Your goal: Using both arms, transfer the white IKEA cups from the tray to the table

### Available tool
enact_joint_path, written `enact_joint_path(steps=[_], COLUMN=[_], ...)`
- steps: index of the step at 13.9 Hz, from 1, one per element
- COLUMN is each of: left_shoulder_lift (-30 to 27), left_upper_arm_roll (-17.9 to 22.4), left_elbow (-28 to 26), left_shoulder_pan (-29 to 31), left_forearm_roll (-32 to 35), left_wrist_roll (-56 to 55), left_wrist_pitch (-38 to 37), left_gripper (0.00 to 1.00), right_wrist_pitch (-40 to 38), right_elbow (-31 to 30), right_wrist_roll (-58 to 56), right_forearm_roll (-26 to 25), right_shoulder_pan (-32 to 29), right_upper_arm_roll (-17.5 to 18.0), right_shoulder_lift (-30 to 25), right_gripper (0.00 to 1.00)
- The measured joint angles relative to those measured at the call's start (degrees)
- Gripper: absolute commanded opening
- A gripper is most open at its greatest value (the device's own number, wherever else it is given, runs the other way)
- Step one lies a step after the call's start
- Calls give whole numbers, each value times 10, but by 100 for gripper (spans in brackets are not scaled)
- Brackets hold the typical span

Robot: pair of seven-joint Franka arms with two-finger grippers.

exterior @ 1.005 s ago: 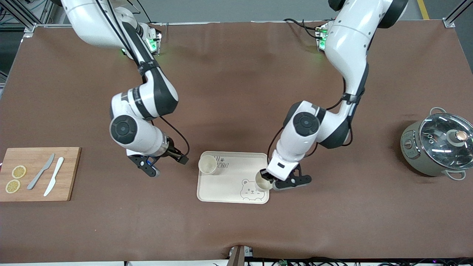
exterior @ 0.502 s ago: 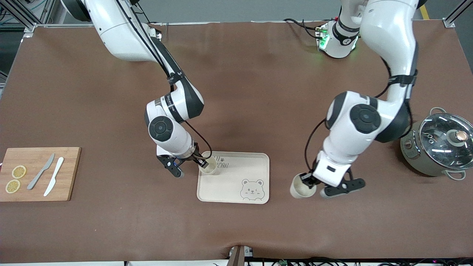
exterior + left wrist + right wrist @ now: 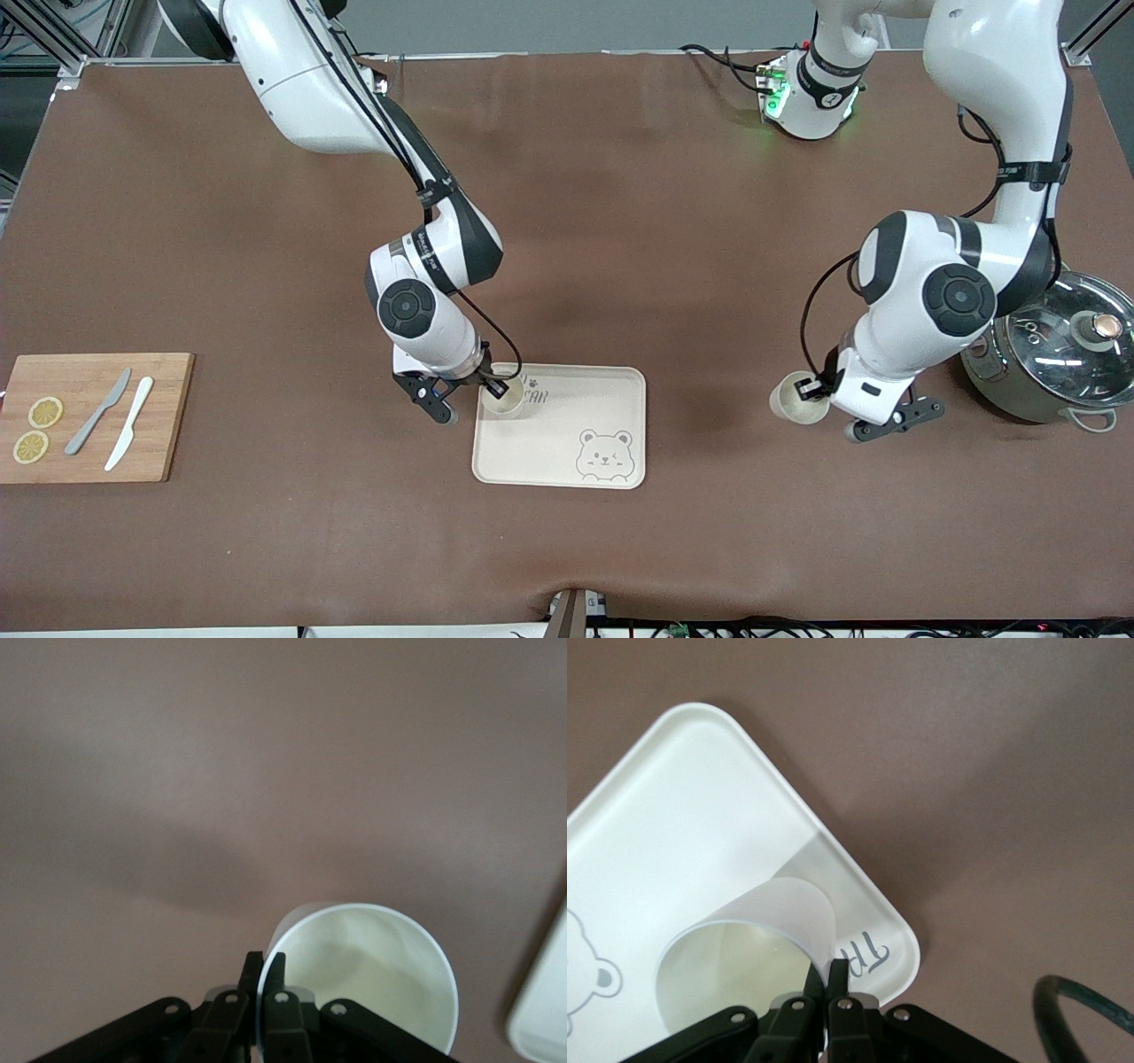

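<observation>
— Cups first: where do we see the two small cream-white round cups?

— We see one cup (image 3: 505,398) on the cream bear-printed rectangular tray (image 3: 567,447), in the corner toward the right arm's end of the table and farther from the front camera. The other cup (image 3: 795,400) is off the tray, over the brown table cover (image 3: 620,221), between the tray and the grey cooking pot with the glass lid (image 3: 1050,350).

— Who holds them?

— The right gripper (image 3: 493,387) is pinched tight on the rim of the cup on the tray. In the right wrist view we see its fingers (image 3: 837,979) squeezing the cup wall (image 3: 744,966), one inside and one outside. The left gripper (image 3: 817,390) is pinched tight on the rim of the other cup. In the left wrist view its fingers (image 3: 275,970) clamp the cup's edge (image 3: 372,966) the same way.

— What else do we see?

— A wooden cutting board (image 3: 168,416) lies at the right arm's end of the table. On it we see a grey knife (image 3: 97,412), a white knife (image 3: 129,424) and two lemon slices (image 3: 44,412).
</observation>
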Motion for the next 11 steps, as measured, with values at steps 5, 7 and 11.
enact_joint_path(steps=[5,7,11], left_shoulder_lift=[-18,-18,4], left_upper_arm_roll=[0,-1,-7], left_elbow=[-98,-132,-151], left_shoulder_pan=[56,73,72], left_forearm_roll=[0,0,0], left_wrist_roll=[6,17,17], left_wrist_pitch=[46,95,137], left_gripper=[0,0,1], right_wrist_pitch=[-134,-183,-186], right_elbow=[61,55,-59], right_wrist_roll=[-37,-108,-272], right_forearm_roll=[0,0,-2], right_shoulder_pan=[-21,-42,-96], right_upper_arm_roll=[-10,-13,-17], right_shoulder_lift=[-20,-47,-135], right_gripper=[0,0,0])
